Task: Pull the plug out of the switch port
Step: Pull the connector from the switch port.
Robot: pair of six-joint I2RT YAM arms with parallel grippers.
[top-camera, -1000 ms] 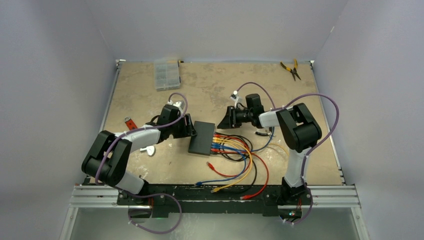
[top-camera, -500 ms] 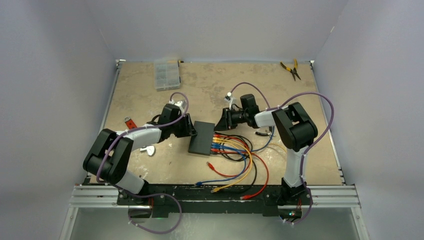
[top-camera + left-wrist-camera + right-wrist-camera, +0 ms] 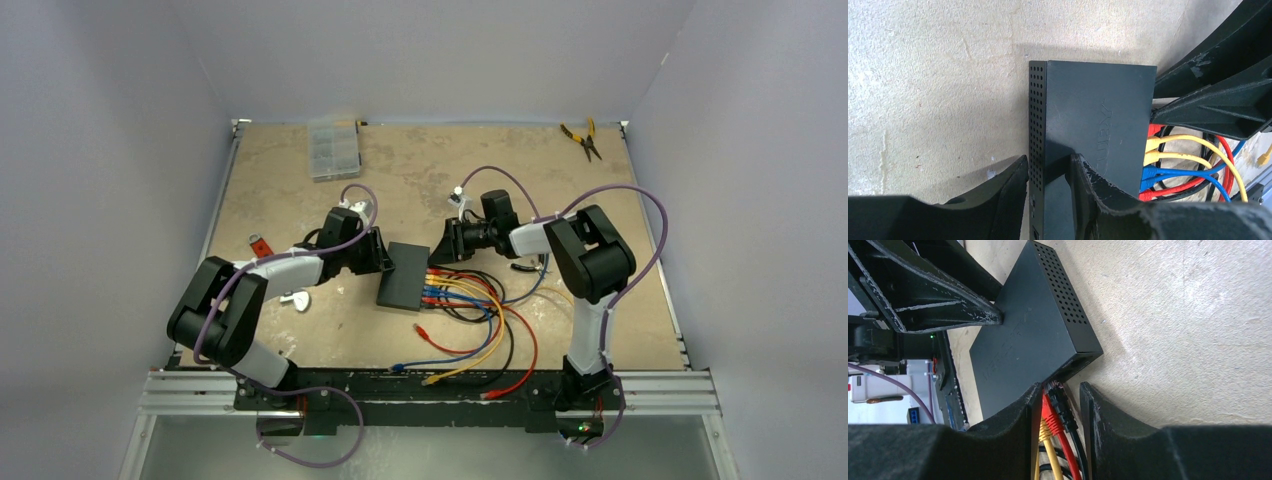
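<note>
Overhead, a flat black network switch (image 3: 404, 275) lies at centre frame on a tan table (image 3: 420, 170). Red, yellow, blue and black patch cables (image 3: 480, 320) fan from its right edge toward the bottom of the frame.

The left gripper (image 3: 1049, 159) is closed in on the switch's left side. One finger sits against the perforated wall and the other on the top face, bracing it. The right gripper (image 3: 1060, 386) reaches in from the right. Its fingers are drawn narrow around a red plug (image 3: 1049, 412) and a black plug (image 3: 1064, 407) near the switch's corner. Whether the pads actually press them cannot be told.

The task looks early: every plug at the switch appears seated and none is out. Bracing and approach seem done, while pressing the latch and drawing the plug out remain.

The port openings and latch tabs are hidden. Which of the two plugs is the target is unclear.
</note>
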